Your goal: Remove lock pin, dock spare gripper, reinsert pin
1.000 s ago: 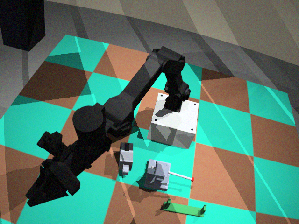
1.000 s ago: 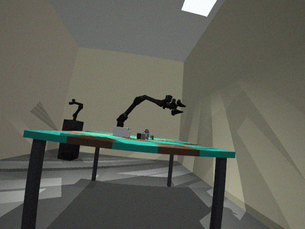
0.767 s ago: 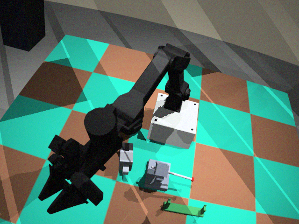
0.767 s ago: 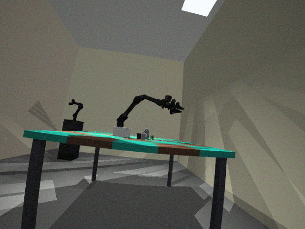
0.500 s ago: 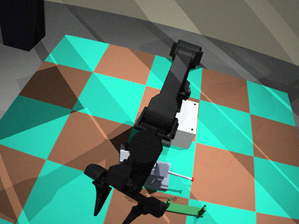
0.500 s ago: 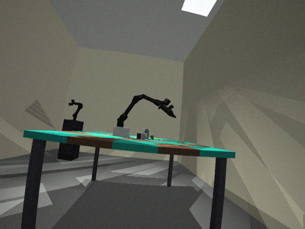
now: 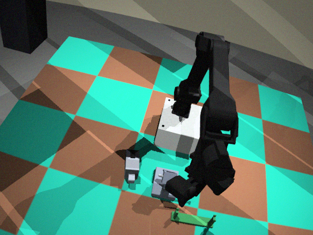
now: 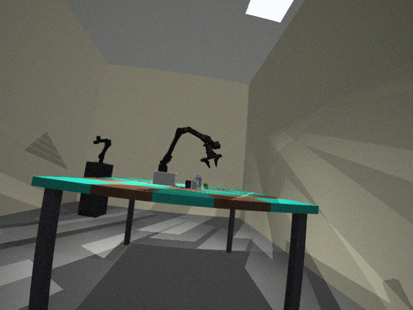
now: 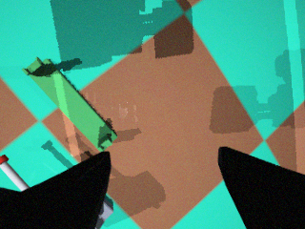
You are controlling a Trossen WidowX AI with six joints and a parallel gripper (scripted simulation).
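The grey mount [image 7: 157, 188] [image 8: 199, 181] stands on the table, partly behind the arm in the top view. A small pale stub [image 7: 160, 175] shows on it. The lock pin's white shaft [image 9: 16, 178] and red head [image 9: 4, 159] show at the wrist view's lower left; its inner end is hidden behind a finger. The spare gripper [image 7: 132, 163] [image 8: 194, 185], a grey block with a dark end and a pale spigot [image 7: 131, 177], stands left of the mount. My gripper [image 8: 211, 166] [image 9: 164, 156] is open and empty, pointing down high above the table, beyond the mount.
A green cradle [image 7: 193, 219] [image 9: 73, 106] with an upright at each end lies near the mount. A white box [image 7: 174, 137] [image 8: 164, 178] stands under the arm's base. A dark pedestal [image 7: 24, 25] [image 8: 93, 203] with another small arm [image 8: 104, 150] stands off the table.
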